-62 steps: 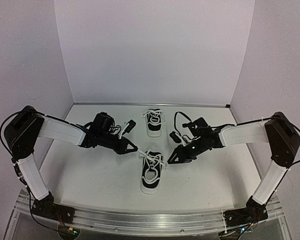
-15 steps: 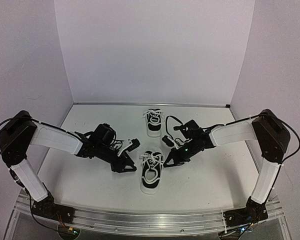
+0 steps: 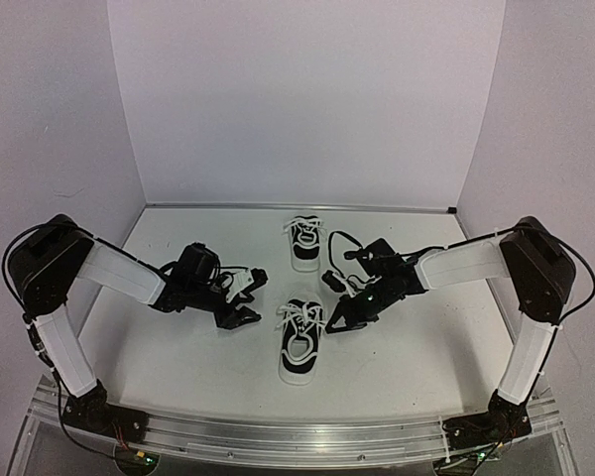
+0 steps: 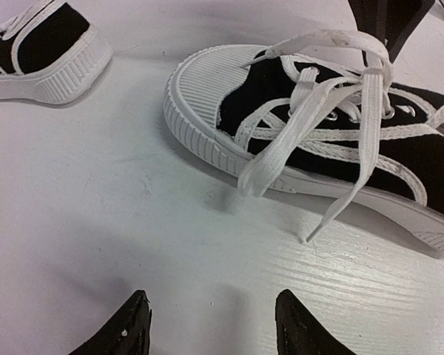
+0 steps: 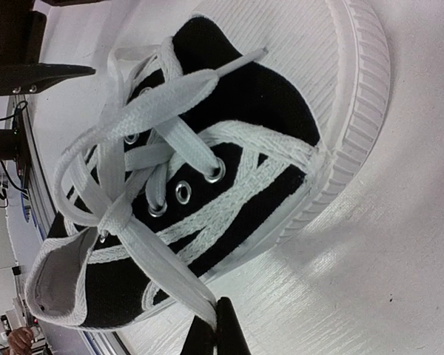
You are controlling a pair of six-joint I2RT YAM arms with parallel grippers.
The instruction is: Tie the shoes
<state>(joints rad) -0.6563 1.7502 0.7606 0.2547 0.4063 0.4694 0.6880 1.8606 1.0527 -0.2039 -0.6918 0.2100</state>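
Two black shoes with white soles lie on the white table. The near shoe sits between my grippers and the far shoe lies behind it. My left gripper stands open just left of the near shoe, with nothing between its fingertips. A white lace loop and a loose lace end droop over that shoe's side toward it. On the shoe's right side, my right gripper is shut on a flat lace strand that runs taut from a knot above the eyelets.
White walls close in the table at the back and on both sides. A metal rail carrying the arm bases runs along the near edge. In the left wrist view the far shoe is at the top left.
My left gripper has opened, let go of the lace and drawn back a little to the left. The right gripper stays shut on its strand, barely moved.
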